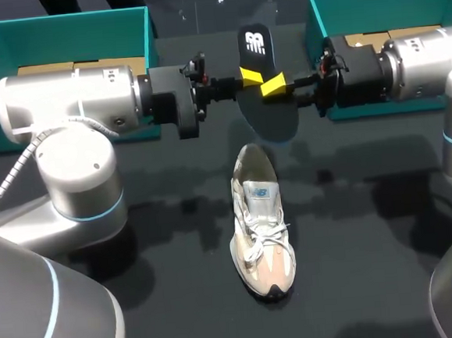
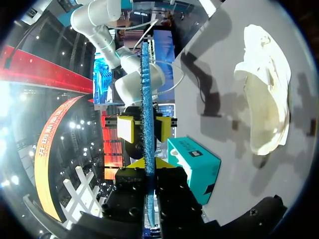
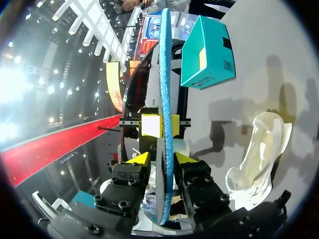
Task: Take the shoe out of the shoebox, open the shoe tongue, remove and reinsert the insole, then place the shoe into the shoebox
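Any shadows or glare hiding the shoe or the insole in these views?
Head view: the black insole nearly blends into the dark table; the pale shoe reads clearly. Left wrist view: shadows fall on the table beside the shoe. Right wrist view: shadows lie beside the shoe; the insole's edge is well lit.

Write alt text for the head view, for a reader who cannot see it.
The left gripper and right gripper hold a dark insole in the air above the black table. Nearer the camera, a pale sneaker stands on its sole. A teal left shoebox and right shoebox sit at the far edge.
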{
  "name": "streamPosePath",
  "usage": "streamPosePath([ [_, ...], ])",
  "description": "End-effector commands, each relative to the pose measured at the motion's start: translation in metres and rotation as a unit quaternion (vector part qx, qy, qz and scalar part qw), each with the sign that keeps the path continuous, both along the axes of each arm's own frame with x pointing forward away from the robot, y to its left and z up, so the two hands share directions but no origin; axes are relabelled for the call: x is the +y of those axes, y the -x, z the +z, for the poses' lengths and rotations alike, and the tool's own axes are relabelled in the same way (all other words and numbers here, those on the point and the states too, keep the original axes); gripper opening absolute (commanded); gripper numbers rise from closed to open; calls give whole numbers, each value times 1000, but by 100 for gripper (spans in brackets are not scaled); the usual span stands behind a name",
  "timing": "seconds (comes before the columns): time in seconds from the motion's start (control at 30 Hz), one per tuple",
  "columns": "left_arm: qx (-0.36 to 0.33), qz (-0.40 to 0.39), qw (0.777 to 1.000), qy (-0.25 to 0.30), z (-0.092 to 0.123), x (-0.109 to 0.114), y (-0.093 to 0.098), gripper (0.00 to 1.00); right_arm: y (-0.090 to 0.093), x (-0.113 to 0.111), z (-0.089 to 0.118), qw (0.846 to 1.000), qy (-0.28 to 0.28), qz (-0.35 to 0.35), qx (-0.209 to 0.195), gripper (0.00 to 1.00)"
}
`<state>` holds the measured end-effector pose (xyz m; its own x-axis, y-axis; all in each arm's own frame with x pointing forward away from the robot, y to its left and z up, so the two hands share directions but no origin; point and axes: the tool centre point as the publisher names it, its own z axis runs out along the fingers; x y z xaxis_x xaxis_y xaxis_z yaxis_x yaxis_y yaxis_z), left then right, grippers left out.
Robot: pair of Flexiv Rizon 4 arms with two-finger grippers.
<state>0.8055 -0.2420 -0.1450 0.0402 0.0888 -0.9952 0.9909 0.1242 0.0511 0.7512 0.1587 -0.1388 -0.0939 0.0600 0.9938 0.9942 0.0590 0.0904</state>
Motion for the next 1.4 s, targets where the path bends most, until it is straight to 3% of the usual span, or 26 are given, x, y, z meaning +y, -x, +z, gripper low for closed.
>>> streamPosePath([
  [0.03,0,0,1000,-1,-2,-3,-1,0,-3,3,-1,1000,2,5,2,26],
  [0.37,0,-4,1000,-2,-3,-4,0,0,-4,5,-2,1000,1,12,4,15],
  [0.5,0,-4,1000,-2,-3,-4,0,0,-4,5,-3,1000,0,14,5,0],
  [0.77,1,-8,1000,-6,-3,-4,3,0,-3,4,-4,1000,-3,13,3,0],
  [0.8,1,-9,1000,-7,-2,-2,5,36,-3,3,-5,1000,-5,12,2,0],
  [0.83,2,-10,1000,-7,-1,1,7,84,-3,2,-5,1000,-6,11,1,0],
  [0.87,2,-11,1000,-8,0,4,8,100,-3,2,-6,1000,-7,10,1,0],
  [1.2,79,32,995,-48,-5,57,22,100,-6,-14,-7,1000,-24,1,-9,0],
  [1.4,79,32,995,-48,-5,57,22,100,-6,-16,-7,1000,-27,-3,-8,0],
])
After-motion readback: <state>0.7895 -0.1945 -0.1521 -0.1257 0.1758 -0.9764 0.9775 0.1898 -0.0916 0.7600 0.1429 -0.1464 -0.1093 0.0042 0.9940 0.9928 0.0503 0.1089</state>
